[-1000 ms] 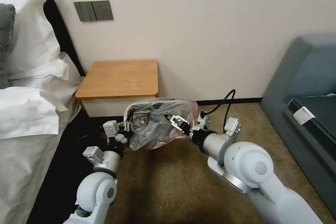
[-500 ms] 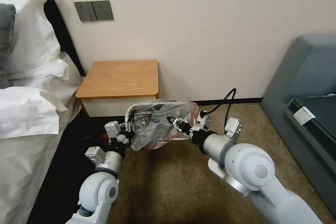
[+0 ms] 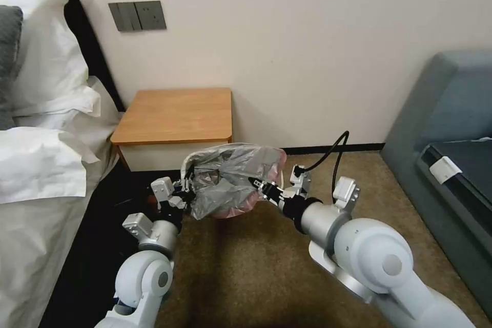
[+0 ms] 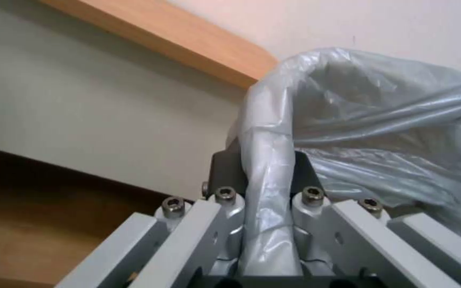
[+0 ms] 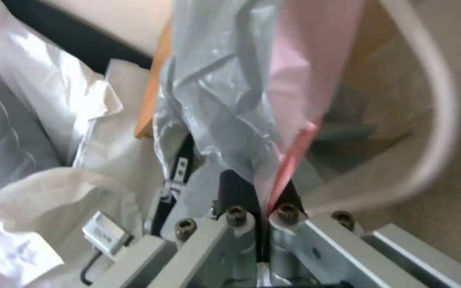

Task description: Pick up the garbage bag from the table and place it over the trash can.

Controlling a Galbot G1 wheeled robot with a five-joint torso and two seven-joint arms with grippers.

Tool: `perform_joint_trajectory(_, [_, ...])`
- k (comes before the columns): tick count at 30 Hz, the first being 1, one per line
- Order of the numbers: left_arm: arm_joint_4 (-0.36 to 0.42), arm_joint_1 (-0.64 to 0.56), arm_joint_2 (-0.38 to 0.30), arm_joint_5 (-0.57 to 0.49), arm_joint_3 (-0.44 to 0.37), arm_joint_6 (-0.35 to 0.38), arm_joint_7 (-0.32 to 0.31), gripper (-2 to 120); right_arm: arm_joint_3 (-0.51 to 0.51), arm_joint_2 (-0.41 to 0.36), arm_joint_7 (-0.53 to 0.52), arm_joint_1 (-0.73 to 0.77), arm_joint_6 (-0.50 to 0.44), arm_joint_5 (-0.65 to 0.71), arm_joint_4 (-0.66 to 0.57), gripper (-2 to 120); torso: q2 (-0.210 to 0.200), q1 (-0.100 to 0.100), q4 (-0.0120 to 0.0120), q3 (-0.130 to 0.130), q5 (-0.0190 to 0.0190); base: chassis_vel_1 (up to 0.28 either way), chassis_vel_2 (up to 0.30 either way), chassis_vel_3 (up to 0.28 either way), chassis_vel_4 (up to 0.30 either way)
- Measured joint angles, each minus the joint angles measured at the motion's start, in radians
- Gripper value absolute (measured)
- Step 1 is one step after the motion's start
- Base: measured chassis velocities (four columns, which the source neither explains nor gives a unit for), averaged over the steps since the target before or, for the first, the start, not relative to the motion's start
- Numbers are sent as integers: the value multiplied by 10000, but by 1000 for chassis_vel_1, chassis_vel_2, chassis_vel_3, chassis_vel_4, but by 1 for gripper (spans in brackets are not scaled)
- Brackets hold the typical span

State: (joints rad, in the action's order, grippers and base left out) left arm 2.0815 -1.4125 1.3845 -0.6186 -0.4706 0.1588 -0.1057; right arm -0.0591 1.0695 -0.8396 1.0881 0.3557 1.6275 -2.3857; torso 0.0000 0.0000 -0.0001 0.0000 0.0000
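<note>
The garbage bag point(image 3: 230, 177), wrinkled grey film with a pink edge, hangs stretched between my two grippers, low in front of the table point(image 3: 174, 113). My left gripper point(image 3: 187, 188) is shut on the bag's left edge; the can's rim, covered by the film point(image 4: 268, 172), runs between its fingers. My right gripper point(image 3: 254, 182) is shut on the right side, pinching grey and pink film point(image 5: 265, 188). The trash can's cream rim point(image 5: 441, 100) curves just under the bag beside the right gripper. In the head view the bag hides the can.
A bed with white bedding point(image 3: 41, 164) lies close on the left. A grey sofa point(image 3: 451, 123) stands on the right. Brown carpet point(image 3: 246, 271) covers the floor in front. A black cable point(image 3: 333, 151) loops over my right wrist.
My right gripper has closed on the bag's edge. The left gripper has hardly moved.
</note>
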Motion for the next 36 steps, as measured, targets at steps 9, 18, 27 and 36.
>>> perform_joint_trajectory(9, [-98, 33, -10, -412, -230, 100, -33, 6, -439, -360, 160, 627, 493, -12, -296, 0, 0, 0, -1, 0, 0, 0, 0, 0, 0])
perform_joint_trajectory(18, [-174, 87, 35, -656, -357, 166, -49, 6, -855, -512, 640, 1354, 915, -326, -536, 0, 0, 0, 2, 0, 1, 0, 0, 0, 0])
perform_joint_trajectory(27, [-164, 72, 54, -759, -433, 203, -39, 6, -1051, -461, 789, 1464, 1069, -603, -411, 0, 0, 0, 0, 0, 0, 0, 0, 0, 0])
perform_joint_trajectory(36, [-67, -40, -4, -776, -534, 203, 148, 6, -1233, -607, 1262, 1198, 1117, -1533, -5, 0, 0, 0, 2, 0, 0, 0, 0, 0, 0])
